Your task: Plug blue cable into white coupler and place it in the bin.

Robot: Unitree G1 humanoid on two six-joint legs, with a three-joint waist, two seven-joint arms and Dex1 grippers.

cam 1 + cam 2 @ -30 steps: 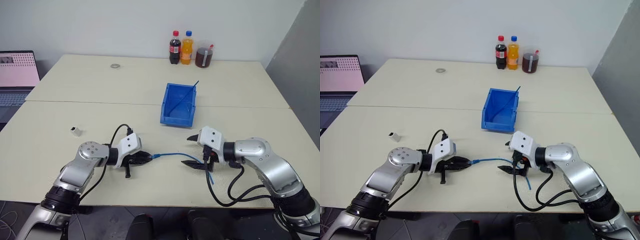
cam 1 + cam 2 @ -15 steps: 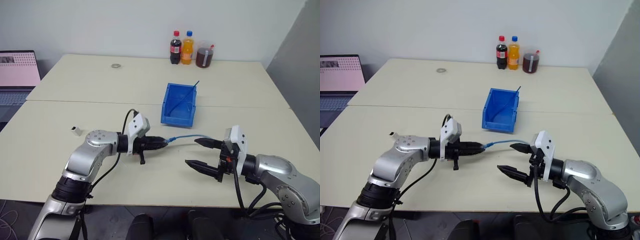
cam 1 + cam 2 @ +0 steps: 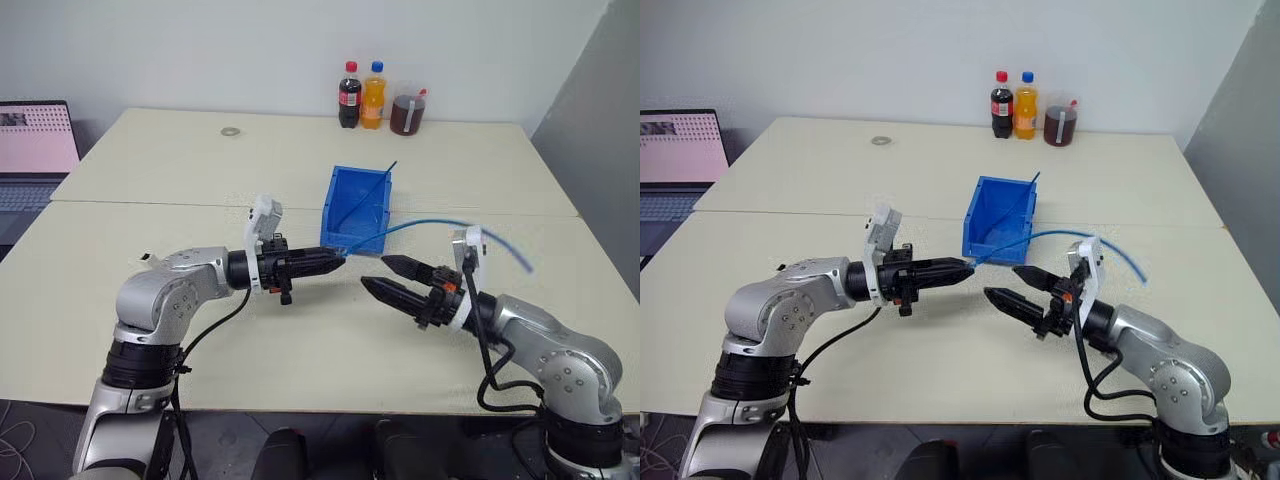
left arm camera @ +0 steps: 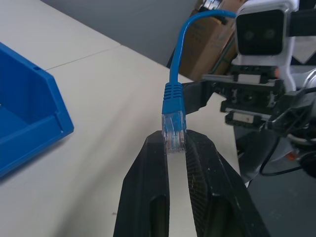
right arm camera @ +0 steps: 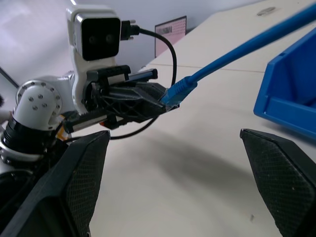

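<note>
The left gripper [image 4: 175,148] is clenched on the clear plug of the blue cable [image 3: 425,224], holding it level above the table [image 3: 200,170]. The cable arcs away past the right gripper [image 3: 385,277], whose fingers are spread wide and grasp nothing. The blue bin [image 3: 357,208] stands just behind both grippers. The white coupler [image 3: 150,262] lies on the table well apart, at the robot's far left, mostly hidden behind the left arm.

Risks:
- The grip covers only the plug tip; the swinging free end could pull it loose.
- The loose cable could snag on the right gripper.
- The coupler is small and light; an off-centre approach would likely push it away.
</note>
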